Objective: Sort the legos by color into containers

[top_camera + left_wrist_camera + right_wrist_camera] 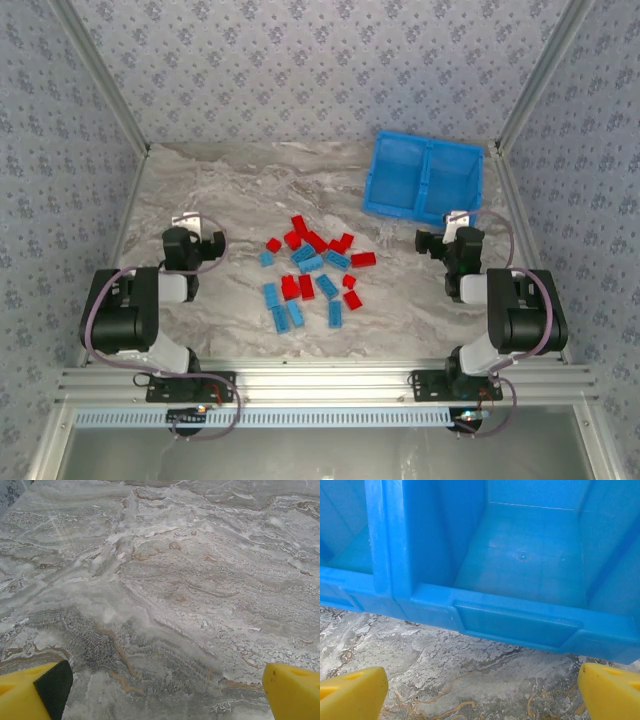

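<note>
Red legos (300,238) and light blue legos (283,306) lie scattered in a loose heap at the table's middle. The bright blue bin (425,176) stands at the back right, its two compartments bare. My left gripper (193,235) rests at the left, well away from the heap; its yellow fingertips (30,695) stand wide apart over bare marble (165,595). My right gripper (455,232) sits just in front of the bin, open, with its fingers (610,692) either side of bare table below the bin's near wall (515,625).
The central divider wall (390,540) of the bin shows at the left of the right wrist view. Patterned walls and metal posts (95,70) enclose the table. Open marble lies between each gripper and the heap.
</note>
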`<action>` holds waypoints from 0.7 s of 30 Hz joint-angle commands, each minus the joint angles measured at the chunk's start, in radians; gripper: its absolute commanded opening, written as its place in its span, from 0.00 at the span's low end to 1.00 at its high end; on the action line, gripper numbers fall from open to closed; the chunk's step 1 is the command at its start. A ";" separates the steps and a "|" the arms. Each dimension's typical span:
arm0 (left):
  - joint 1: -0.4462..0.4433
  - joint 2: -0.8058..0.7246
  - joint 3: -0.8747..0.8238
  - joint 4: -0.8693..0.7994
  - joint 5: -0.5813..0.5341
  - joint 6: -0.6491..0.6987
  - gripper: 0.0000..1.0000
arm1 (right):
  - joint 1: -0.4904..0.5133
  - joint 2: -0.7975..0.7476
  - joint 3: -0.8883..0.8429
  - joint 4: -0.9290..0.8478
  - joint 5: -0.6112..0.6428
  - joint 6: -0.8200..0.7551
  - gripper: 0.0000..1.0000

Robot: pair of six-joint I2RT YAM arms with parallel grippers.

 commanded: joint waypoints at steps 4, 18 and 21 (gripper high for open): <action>0.007 -0.010 0.024 0.022 0.020 0.003 0.99 | -0.007 -0.010 0.023 -0.008 -0.004 -0.016 1.00; 0.007 -0.010 0.022 0.023 0.018 0.002 0.99 | 0.027 -0.131 0.059 -0.171 0.104 -0.009 1.00; 0.001 -0.018 0.025 0.011 0.004 0.002 0.99 | 0.045 -0.292 0.132 -0.459 0.207 0.134 1.00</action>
